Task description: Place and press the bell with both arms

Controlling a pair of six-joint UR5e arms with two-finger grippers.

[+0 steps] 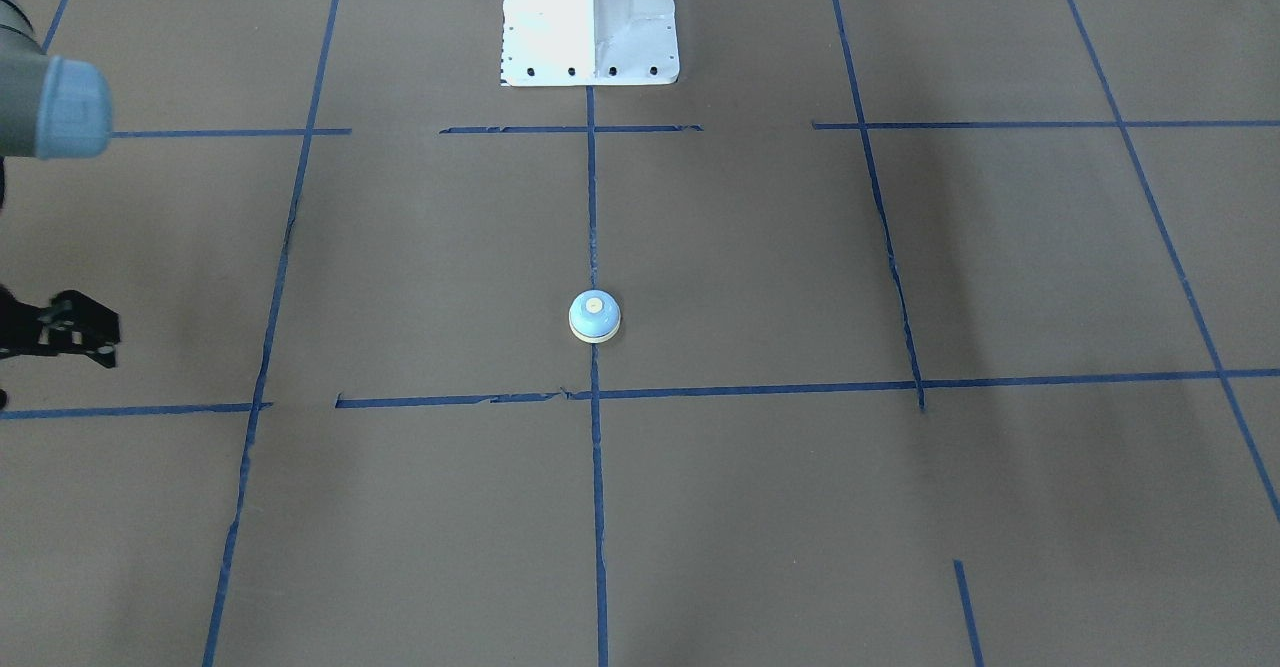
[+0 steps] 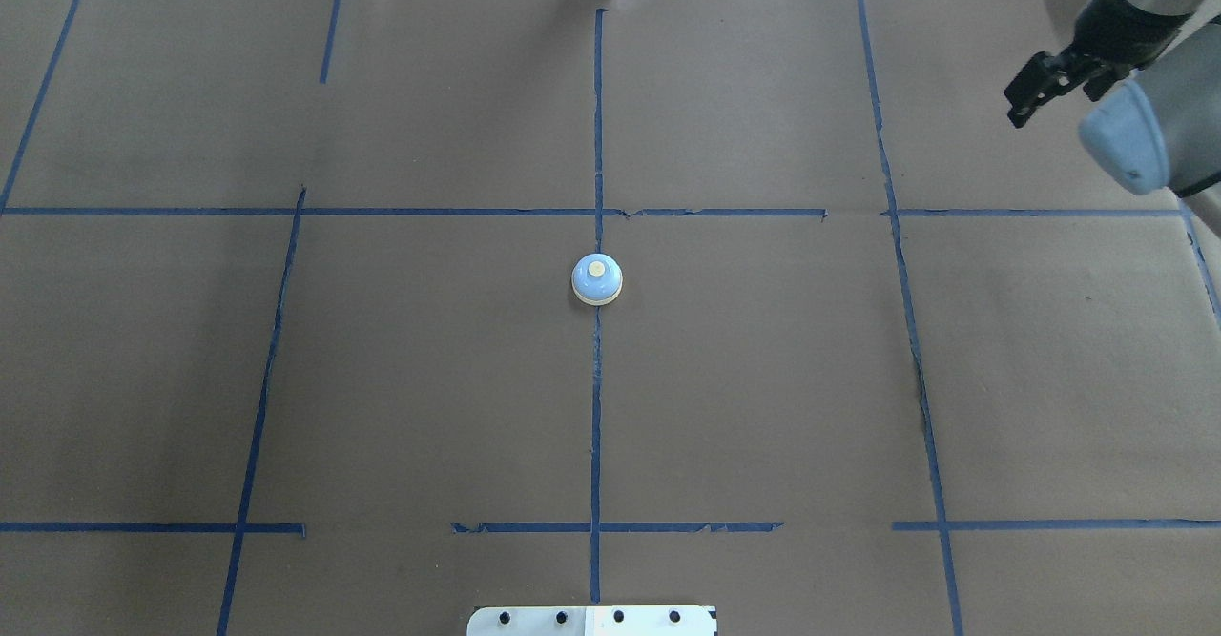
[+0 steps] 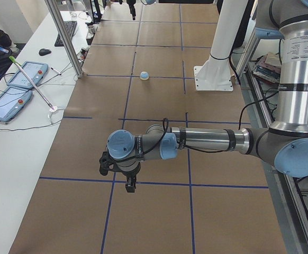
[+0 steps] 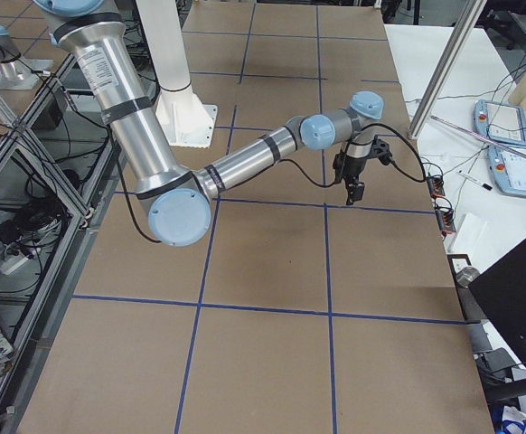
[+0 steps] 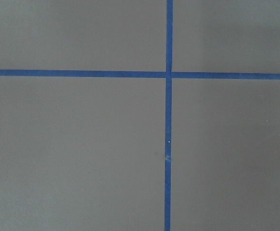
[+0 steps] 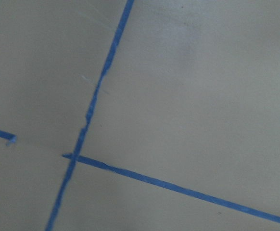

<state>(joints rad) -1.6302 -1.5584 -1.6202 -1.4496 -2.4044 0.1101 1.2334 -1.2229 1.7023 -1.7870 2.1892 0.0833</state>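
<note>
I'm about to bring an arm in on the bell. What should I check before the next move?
1. The bell stands upright on the table: ok.
2. Nothing touches the bell: ok.
3. The right claw is well apart from the bell: ok.
4. The left claw is well apart from the bell: ok.
5. Both claws are open: cannot tell.

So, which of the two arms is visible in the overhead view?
The right arm, at that view's top right corner, far from the bell. The left arm is outside that view.
</note>
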